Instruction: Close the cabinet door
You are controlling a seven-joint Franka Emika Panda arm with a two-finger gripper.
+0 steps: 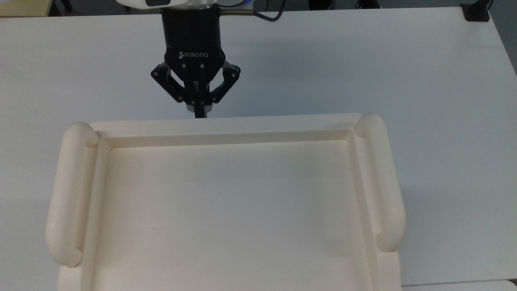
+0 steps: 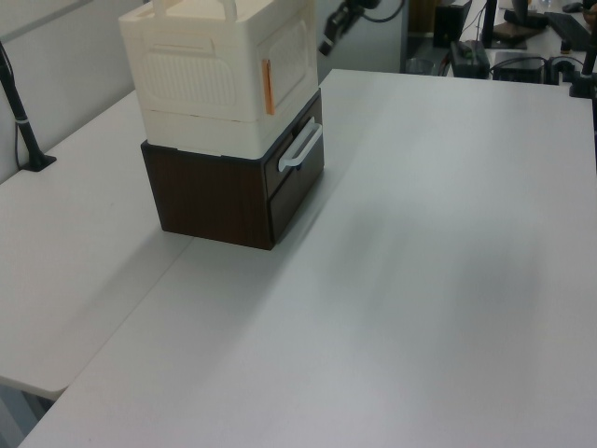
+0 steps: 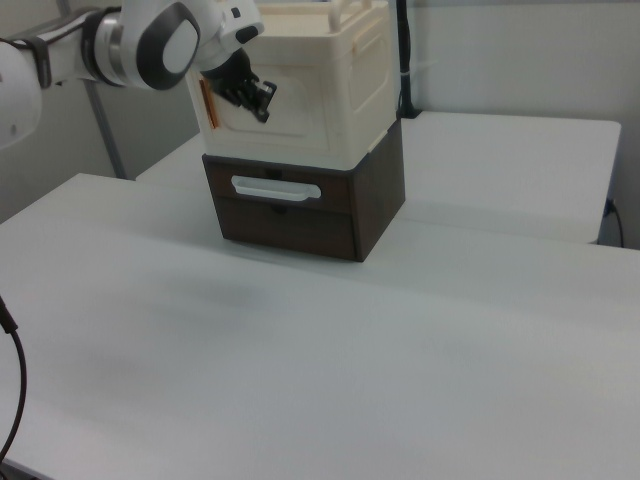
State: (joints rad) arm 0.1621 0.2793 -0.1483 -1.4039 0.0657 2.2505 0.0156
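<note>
The cream-white cabinet stands on a dark brown drawer unit. Its cabinet door lies flush with the front face, the copper-coloured handle at its edge. In the right view the cabinet door also sits flat against the body. My black gripper is shut with nothing between its fingers. It hangs just off the cabinet's front edge in the top view. In the left view the gripper is clear of the door, to its right. The gripper floats before the door's handle side in the right view.
Two thick tube handles flank the recessed top tray. The drawer unit has a white bar handle. White table spreads wide in front of the cabinet. A black clamp pole stands at the left view's left.
</note>
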